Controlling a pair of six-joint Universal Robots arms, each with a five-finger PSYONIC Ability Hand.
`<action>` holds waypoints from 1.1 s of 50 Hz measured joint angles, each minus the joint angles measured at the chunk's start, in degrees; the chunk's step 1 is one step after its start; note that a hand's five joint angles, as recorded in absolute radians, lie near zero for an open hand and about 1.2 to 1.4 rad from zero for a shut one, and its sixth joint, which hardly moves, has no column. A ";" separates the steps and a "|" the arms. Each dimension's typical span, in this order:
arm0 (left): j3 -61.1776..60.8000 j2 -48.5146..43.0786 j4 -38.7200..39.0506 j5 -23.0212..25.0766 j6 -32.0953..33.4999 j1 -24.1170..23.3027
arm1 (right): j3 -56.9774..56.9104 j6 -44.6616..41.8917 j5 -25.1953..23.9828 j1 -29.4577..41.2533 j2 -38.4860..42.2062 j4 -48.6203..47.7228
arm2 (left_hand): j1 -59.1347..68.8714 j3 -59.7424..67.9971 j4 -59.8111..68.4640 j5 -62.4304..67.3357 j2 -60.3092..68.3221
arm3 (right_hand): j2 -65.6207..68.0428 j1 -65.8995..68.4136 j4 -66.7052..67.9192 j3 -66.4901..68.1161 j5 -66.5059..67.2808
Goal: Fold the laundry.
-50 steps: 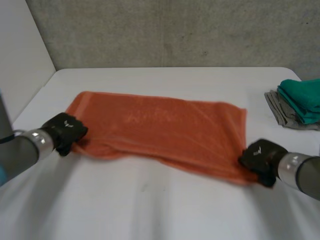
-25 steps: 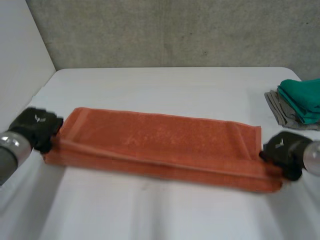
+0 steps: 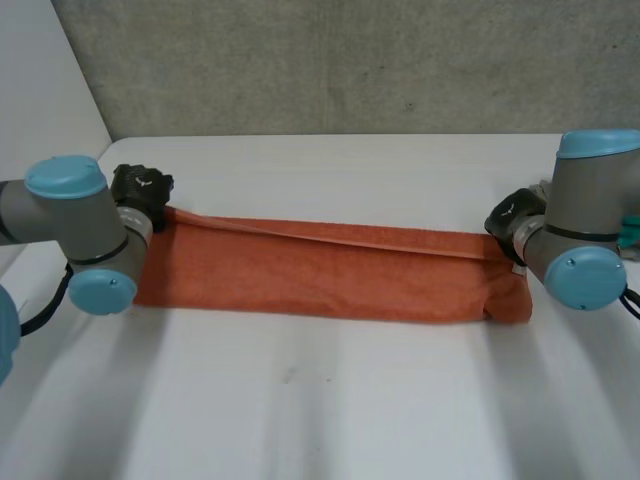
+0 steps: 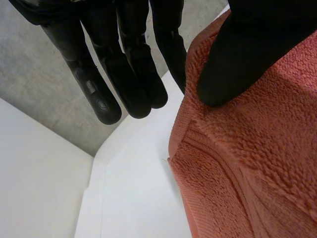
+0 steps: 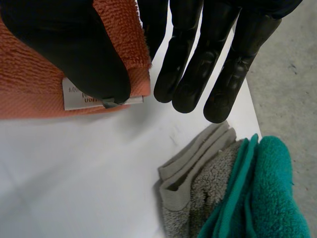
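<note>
Lengthwise, the nubby towel forms a narrow band.

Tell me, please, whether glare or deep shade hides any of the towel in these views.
Head view: even light, no glare on the white table, orange towel plainly lit. Left wrist view: the left hand covers a patch with its thumb. Right wrist view: the right hand overlaps the label.

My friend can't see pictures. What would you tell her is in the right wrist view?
The right hand pinches a corner of the orange towel between thumb and fingers, next to its white label. Past the fingertips, a folded grey cloth and green cloth lie together on the white table.
</note>
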 measured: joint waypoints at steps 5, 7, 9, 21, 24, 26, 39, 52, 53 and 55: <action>2.11 -2.25 3.58 0.43 0.49 -1.35 | -6.23 0.21 2.19 0.62 3.84 0.04 | -27.50 -28.37 -29.52 -25.96 -28.95 | -18.56 -18.87 -18.26 -18.37 -17.61; 1.91 -2.19 4.97 0.48 0.70 -1.88 | -7.40 0.65 2.54 0.93 3.78 -0.12 | -40.94 -40.16 -41.62 -38.00 -40.83 | -28.87 -27.65 -27.24 -28.52 -26.41; 1.15 -1.60 6.86 0.44 0.96 -2.56 | -8.28 1.50 2.78 1.21 2.94 -0.58 | -50.22 -50.90 -52.31 -48.73 -52.03 | -49.66 -41.63 -49.35 -49.37 -48.28; -11.63 11.40 10.64 0.12 0.58 -2.92 | 6.92 19.03 -2.18 0.38 -20.03 -12.37 | -51.82 -55.39 -56.33 -53.03 -56.26 | -54.50 -43.38 -54.99 -55.52 -53.97; -16.26 15.14 10.34 0.26 0.11 -2.85 | 15.38 21.77 -4.46 -0.73 -25.00 -13.39 | -51.82 -55.39 -56.33 -53.03 -56.46 | -54.50 -43.38 -54.99 -55.52 -53.97; -19.73 17.55 10.20 0.44 -0.35 -2.85 | 21.21 22.95 -5.96 -1.54 -27.40 -13.58 | -51.82 -55.39 -56.33 -53.03 -56.50 | -54.50 -43.37 -54.99 -55.52 -53.97; -31.67 23.72 10.05 5.30 -1.88 -3.36 | 43.53 30.15 -14.61 -6.41 -31.07 -16.57 | -50.47 -54.53 -55.57 -52.24 -55.20 | -49.01 -38.75 -49.95 -49.66 -48.67; -22.10 16.74 -2.10 16.44 -1.88 0.54 | 27.68 33.06 -20.85 -5.60 -19.29 -10.47 | -38.30 -43.07 -43.45 -40.32 -43.26 | -21.78 -15.94 -22.54 -22.26 -23.14; -20.50 15.63 -4.20 17.23 -1.88 0.89 | 25.61 33.51 -20.99 -5.59 -17.92 -8.95 | -38.31 -43.07 -43.45 -40.33 -43.25 | -21.56 -15.78 -22.40 -22.05 -23.03; -17.46 13.53 -7.98 18.47 -1.87 1.36 | 21.19 34.44 -21.18 -5.56 -14.96 -5.67 | -38.31 -43.07 -43.45 -40.32 -43.25 | -21.08 -15.37 -21.90 -21.58 -22.55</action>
